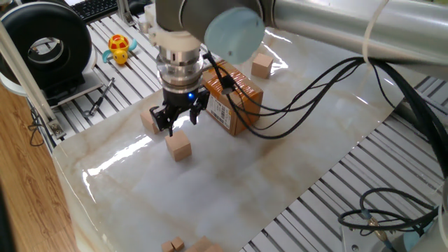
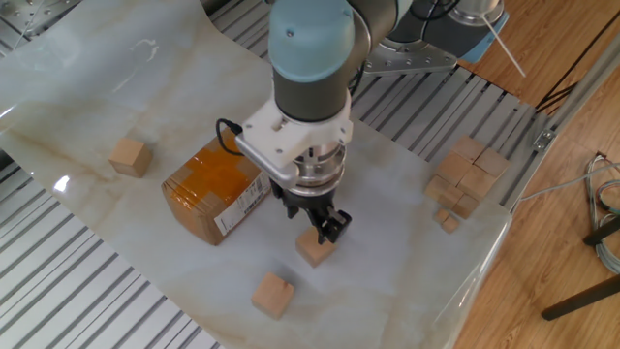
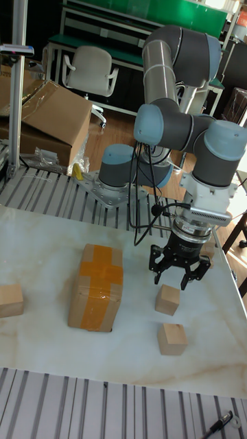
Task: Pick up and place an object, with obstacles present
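The object, a light-tan wooden cube [image 1: 179, 147] [image 2: 315, 249] [image 3: 168, 300], rests on the marble-pattern sheet. My gripper [image 1: 179, 121] [image 2: 316, 223] [image 3: 180, 273] hangs just above it, open, its fingers pointing down with nothing between them. A second cube like it [image 1: 149, 120] [image 2: 273, 295] [image 3: 171, 339] sits close by, and a third [image 1: 262, 65] [image 2: 129, 156] [image 3: 10, 300] lies beyond the box. The obstacle, a brown cardboard box [image 1: 234, 102] [image 2: 215, 189] [image 3: 96, 286] with orange tape and a barcode label, stands right beside the gripper.
Several more cubes are piled at the sheet's edge [image 2: 465, 179] [image 1: 171, 245]. A yellow toy [image 1: 120, 49] and a black round device [image 1: 52, 49] lie on the slatted table beyond the sheet. Cables [image 1: 315, 77] trail from the arm over the box.
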